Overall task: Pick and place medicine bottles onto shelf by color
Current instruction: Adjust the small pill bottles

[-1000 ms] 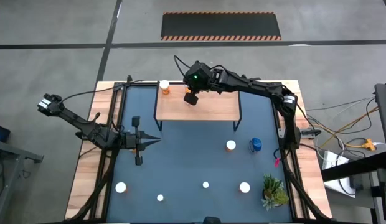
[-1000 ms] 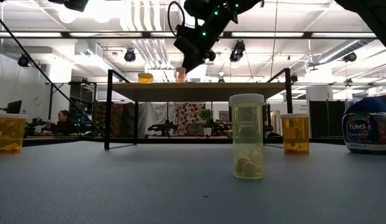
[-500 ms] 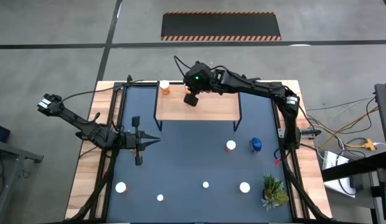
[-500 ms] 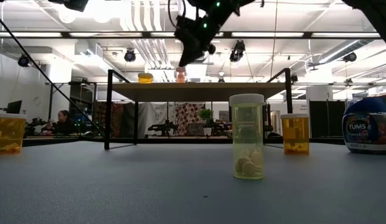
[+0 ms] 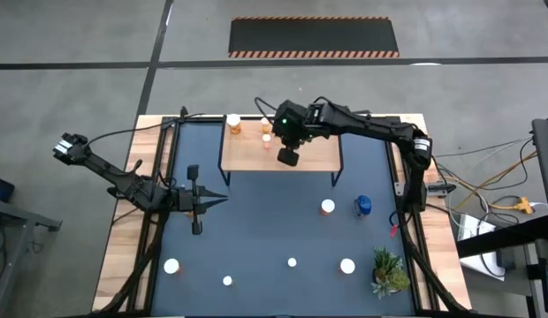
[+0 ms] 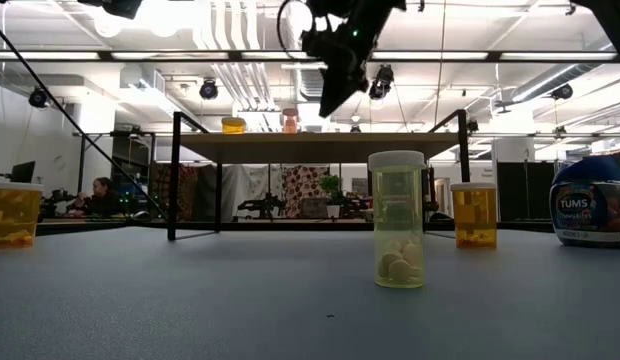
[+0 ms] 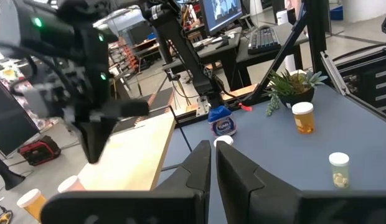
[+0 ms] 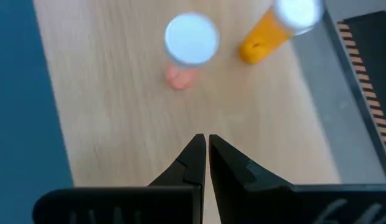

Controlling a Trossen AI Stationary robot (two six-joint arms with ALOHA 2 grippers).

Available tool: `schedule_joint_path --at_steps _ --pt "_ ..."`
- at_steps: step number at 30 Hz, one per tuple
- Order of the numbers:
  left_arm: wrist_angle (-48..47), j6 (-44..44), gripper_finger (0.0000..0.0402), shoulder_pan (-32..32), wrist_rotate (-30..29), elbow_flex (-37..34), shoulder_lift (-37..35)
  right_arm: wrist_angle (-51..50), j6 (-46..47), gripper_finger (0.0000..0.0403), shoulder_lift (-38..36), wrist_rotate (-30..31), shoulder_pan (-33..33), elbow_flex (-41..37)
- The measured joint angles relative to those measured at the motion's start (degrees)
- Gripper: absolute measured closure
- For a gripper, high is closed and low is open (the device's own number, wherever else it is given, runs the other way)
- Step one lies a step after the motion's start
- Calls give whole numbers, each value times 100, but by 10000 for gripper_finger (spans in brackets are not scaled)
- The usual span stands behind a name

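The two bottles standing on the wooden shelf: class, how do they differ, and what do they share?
The orange bottle has an amber-orange body; the pink bottle has a pale pink one. The orange bottle stands at the shelf's corner, the pink bottle further in. Both are upright with white caps.

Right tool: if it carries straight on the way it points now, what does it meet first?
Probably the bare top of the light wooden shelf. The shut right tool points down at it, short of the pink white-capped bottle and the orange bottle; height is unclear.
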Motion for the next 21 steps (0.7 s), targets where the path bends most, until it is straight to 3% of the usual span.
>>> schedule_joint_path --at_steps 8,21 --pt "0 -2 393 0 2 0 0 1074 5 390 73 -1 0 -590" --pt "0 -2 393 1 0 0 0 1505 79 390 73 -156 2 -605"
